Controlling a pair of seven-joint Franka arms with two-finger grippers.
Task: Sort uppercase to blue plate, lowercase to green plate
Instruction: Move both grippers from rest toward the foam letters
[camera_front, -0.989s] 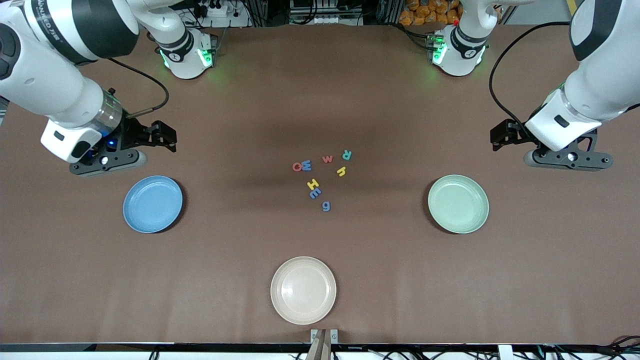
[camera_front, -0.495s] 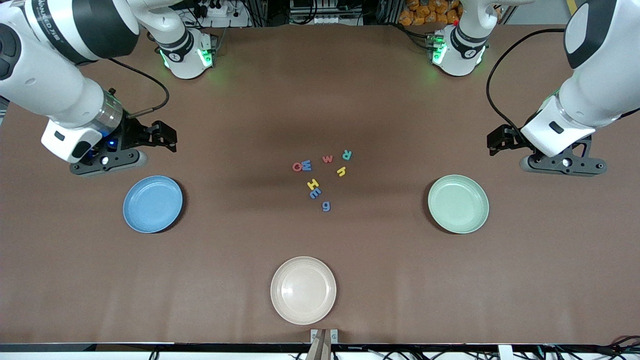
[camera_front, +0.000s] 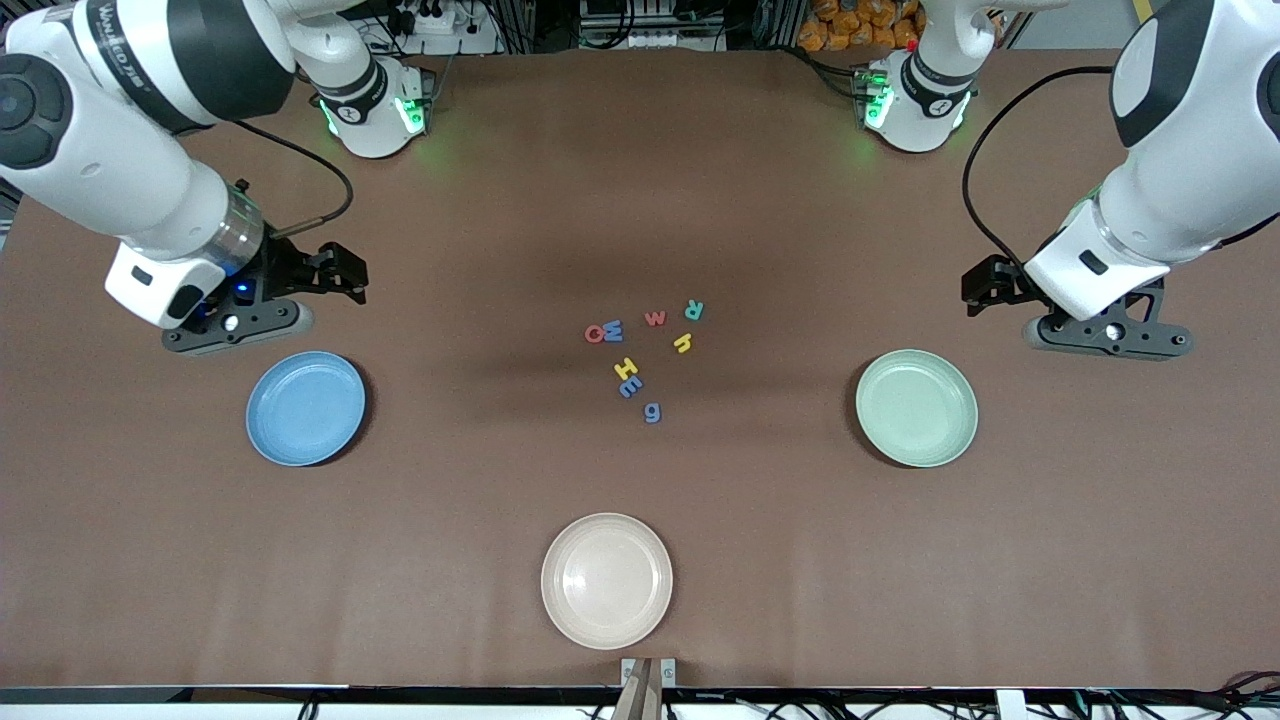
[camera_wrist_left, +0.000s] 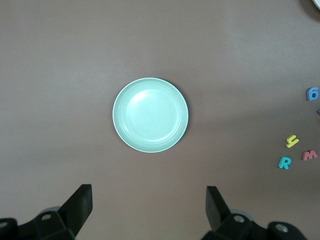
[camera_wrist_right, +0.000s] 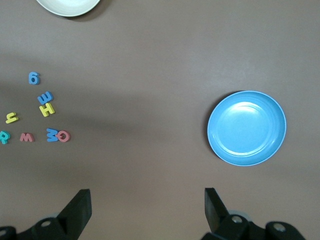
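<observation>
Eight foam letters cluster mid-table: uppercase red Q (camera_front: 594, 333), blue W (camera_front: 613, 330), teal R (camera_front: 693, 310) and yellow H (camera_front: 625, 367); lowercase red w (camera_front: 655, 318), yellow y (camera_front: 684, 343), blue m-like letter (camera_front: 631, 386) and blue g (camera_front: 652, 411). The blue plate (camera_front: 305, 407) lies bare toward the right arm's end, the green plate (camera_front: 916, 407) bare toward the left arm's end. My right gripper (camera_front: 343, 274) hangs open over bare table beside the blue plate (camera_wrist_right: 246, 128). My left gripper (camera_front: 985, 284) hangs open beside the green plate (camera_wrist_left: 150, 115). Neither holds anything.
A cream plate (camera_front: 606, 580) sits bare near the table's front edge, nearer to the front camera than the letters. Wide brown tabletop separates the letters from each plate. Both arm bases stand along the table's back edge.
Both arms have shifted a little toward the middle of the table, jaws still wide. The letters and plates have not moved.
</observation>
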